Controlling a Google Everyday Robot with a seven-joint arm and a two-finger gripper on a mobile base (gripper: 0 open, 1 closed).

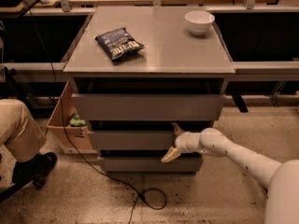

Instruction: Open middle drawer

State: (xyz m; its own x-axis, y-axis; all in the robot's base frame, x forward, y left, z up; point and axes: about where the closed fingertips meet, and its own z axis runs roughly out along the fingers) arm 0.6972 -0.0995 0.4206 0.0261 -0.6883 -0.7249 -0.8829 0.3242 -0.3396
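Note:
The grey cabinet has three drawer fronts. The middle drawer [131, 140] is the medium-height panel between the taller top drawer [147, 107] and the low bottom drawer [140, 164]. Its front sits about in line with the others, and its inside is hidden. My gripper [173, 142] is at the right part of this front panel. It is open, with one fingertip [176, 127] at the panel's top edge and the other [169, 156] below its bottom edge. My white arm [233, 155] reaches in from the lower right.
A dark chip bag [119, 43] and a white bowl [199, 21] lie on the cabinet top [173, 50]. A black cable [145, 197] loops on the floor in front. A seated person's leg and shoe [23, 143] are at the left, next to a cardboard box [70, 125].

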